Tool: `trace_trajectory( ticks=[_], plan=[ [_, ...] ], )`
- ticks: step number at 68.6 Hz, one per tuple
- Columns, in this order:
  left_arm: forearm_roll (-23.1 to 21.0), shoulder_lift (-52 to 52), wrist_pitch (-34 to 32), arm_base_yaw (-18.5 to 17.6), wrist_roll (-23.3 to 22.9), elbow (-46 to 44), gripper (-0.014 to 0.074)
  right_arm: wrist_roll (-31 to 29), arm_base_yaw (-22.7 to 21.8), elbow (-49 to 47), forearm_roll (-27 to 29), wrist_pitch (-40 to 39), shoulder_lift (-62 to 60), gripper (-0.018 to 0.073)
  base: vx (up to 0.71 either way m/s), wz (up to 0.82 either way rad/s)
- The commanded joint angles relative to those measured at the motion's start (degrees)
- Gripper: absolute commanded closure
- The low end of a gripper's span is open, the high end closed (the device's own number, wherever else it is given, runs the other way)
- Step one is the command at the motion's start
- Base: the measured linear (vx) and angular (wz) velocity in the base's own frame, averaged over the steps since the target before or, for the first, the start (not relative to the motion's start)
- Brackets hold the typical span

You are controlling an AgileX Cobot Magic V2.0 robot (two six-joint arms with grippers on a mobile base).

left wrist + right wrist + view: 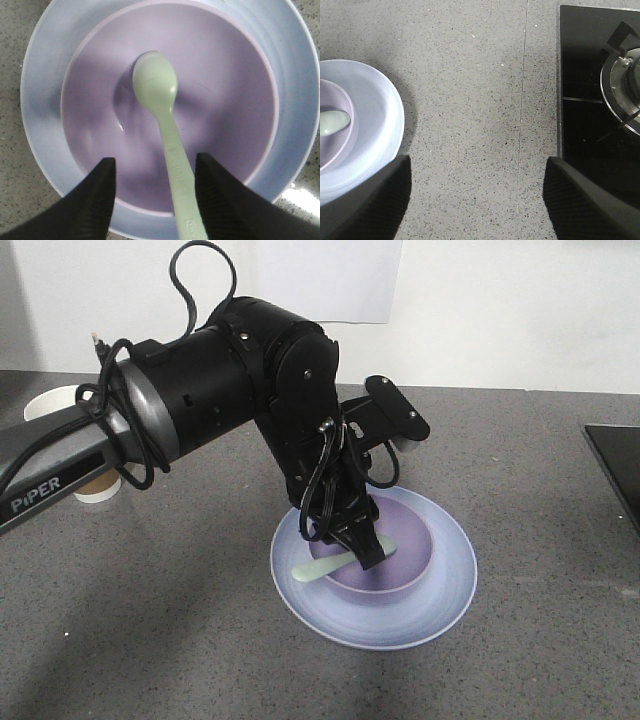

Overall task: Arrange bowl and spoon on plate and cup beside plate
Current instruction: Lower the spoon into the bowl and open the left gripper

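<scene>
The lavender bowl [405,540] stands on the pale blue plate [450,585]. A mint-green spoon [322,568] lies in the bowl, its scoop on the bowl's floor [225,90] and its handle out over the rim. My left gripper [365,548] hangs just above the handle, open. In the left wrist view the spoon [156,87] runs between the two fingers, close to the right one [220,190]. The paper cup [50,405] stands far left, mostly hidden behind the left arm. My right gripper [477,160] is open over bare countertop, to the right of the plate [375,115].
A black glass hob with a metal burner [600,100] lies right of the right gripper, and its corner [615,460] shows at the counter's right edge. A white wall runs along the back of the grey speckled counter [520,440].
</scene>
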Motion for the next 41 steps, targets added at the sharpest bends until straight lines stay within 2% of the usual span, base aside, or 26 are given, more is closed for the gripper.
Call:
trace_trajectory(
  ticks=[1, 23, 34, 41],
  plan=[
    [-0.26, -3.13, 0.19, -0.28, -0.35, -1.80, 0.0184, -0.56, -0.41, -1.42, 0.04, -3.59, -0.61, 0.0018, 0.00, 0.00],
    [0.41, -3.56, 0.19, -0.20, -0.85, -1.85, 0.0160, -0.56, -0.41, -1.42, 0.04, -3.77, -0.61, 0.0018, 0.00, 0.00],
    [6.02, -5.86, 0.19, -0.06, -4.80, -1.91, 0.0160, -0.56, -0.41, -1.42, 0.04, -3.77, -0.61, 0.0018, 0.00, 0.00],
    [9.29, -8.01, 0.19, 1.40, -8.75, -2.61, 0.0160, -0.56, -0.41, -1.42, 0.04, -3.89, -0.61, 0.0018, 0.00, 0.00]
  ],
)
